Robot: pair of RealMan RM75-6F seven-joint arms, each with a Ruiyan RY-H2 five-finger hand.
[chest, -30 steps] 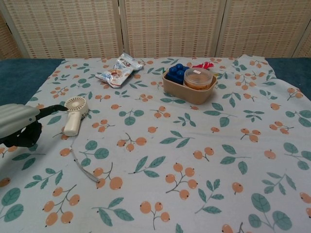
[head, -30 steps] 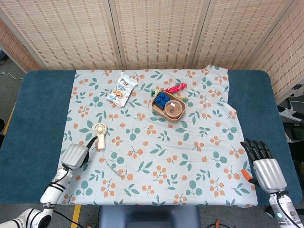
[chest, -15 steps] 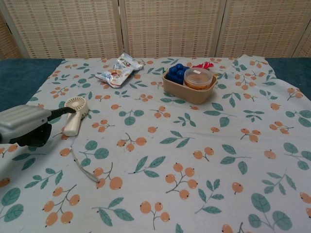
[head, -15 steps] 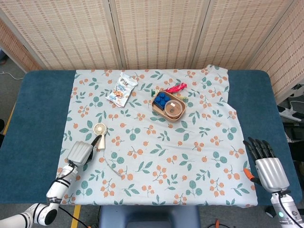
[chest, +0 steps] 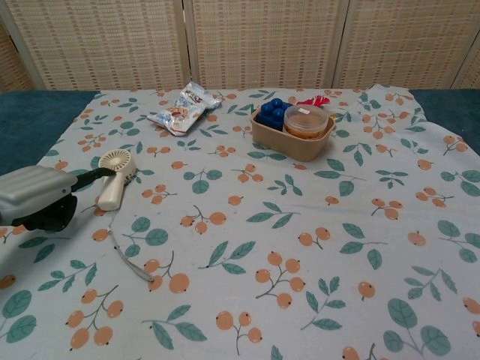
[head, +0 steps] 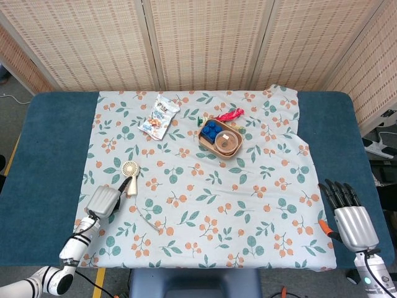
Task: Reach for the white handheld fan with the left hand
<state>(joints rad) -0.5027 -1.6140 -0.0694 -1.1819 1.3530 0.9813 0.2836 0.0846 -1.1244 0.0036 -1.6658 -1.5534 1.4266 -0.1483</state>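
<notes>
While our left hand [head: 104, 201] sits low at the near left of the cloth, these are the facts we can read off both views.

Fan: the white fan [head: 130, 174] lies flat on the cloth, round head toward 12 o'clock and handle toward 6, at about 1 o'clock from our left hand; in the chest view the fan [chest: 116, 175] lies just right of the hand [chest: 36, 196].

Left fingers: one dark fingertip reaches out to the fan's handle; we cannot tell whether it touches it or stops just beside it. One finger looks stretched forward, the others curled, and they hold nothing.

Right hand: our right hand [head: 351, 217] shows in the head view only, at the near right edge, well apart from the fan, fingers straight and slightly spread, holding nothing.

Cord: a thin pale cord [chest: 129, 260] lies on the cloth at 6 o'clock from the fan.

Surface: a leaf-and-berry cloth [head: 205, 211] covers a blue table [head: 46, 149]. Toward 12 o'clock we see a snack bag [head: 159, 115] and a tan box [head: 221, 138] with blue pieces and an orange cup inside.

Room: woven screens [head: 205, 40] stand behind the table.
</notes>
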